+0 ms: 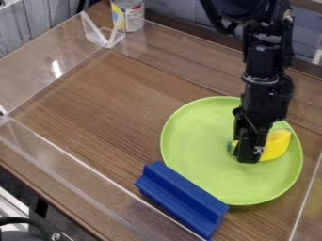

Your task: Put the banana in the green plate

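The green plate lies on the wooden table at the right front. On its right half rests the small yellow banana, its dark green tip peeking out at the gripper's left. My black gripper points steeply down onto the plate and is shut on the banana, hiding most of its left part. The arm rises from there toward the top of the view.
A blue ridged block overlaps the plate's front-left rim. Clear plastic walls border the table on the left and front. A transparent stand and a can sit at the back left.
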`<state>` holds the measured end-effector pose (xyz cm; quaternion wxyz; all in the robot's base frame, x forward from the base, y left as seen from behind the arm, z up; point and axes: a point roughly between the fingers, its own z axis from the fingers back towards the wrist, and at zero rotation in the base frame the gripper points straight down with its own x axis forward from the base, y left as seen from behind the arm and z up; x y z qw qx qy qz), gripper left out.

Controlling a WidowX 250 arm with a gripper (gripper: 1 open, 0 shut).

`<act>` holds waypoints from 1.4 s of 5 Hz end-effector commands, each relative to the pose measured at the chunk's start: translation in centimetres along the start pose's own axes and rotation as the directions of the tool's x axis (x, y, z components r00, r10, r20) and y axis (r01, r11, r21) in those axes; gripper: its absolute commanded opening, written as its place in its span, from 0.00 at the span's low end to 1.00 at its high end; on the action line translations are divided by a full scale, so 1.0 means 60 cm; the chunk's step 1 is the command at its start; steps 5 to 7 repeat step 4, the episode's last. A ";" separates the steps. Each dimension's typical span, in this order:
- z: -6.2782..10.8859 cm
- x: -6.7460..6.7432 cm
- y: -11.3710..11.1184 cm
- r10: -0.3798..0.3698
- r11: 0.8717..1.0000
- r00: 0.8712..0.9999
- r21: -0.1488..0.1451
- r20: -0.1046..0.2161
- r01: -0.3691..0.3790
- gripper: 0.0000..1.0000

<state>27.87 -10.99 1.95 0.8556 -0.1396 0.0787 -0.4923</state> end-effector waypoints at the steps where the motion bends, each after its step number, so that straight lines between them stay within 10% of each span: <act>1: -0.010 0.012 -0.017 -0.052 0.999 0.999 -0.013 -0.015 0.052 0.00; 7: -0.012 0.016 -0.022 -0.070 0.997 0.997 -0.036 -0.027 0.069 0.00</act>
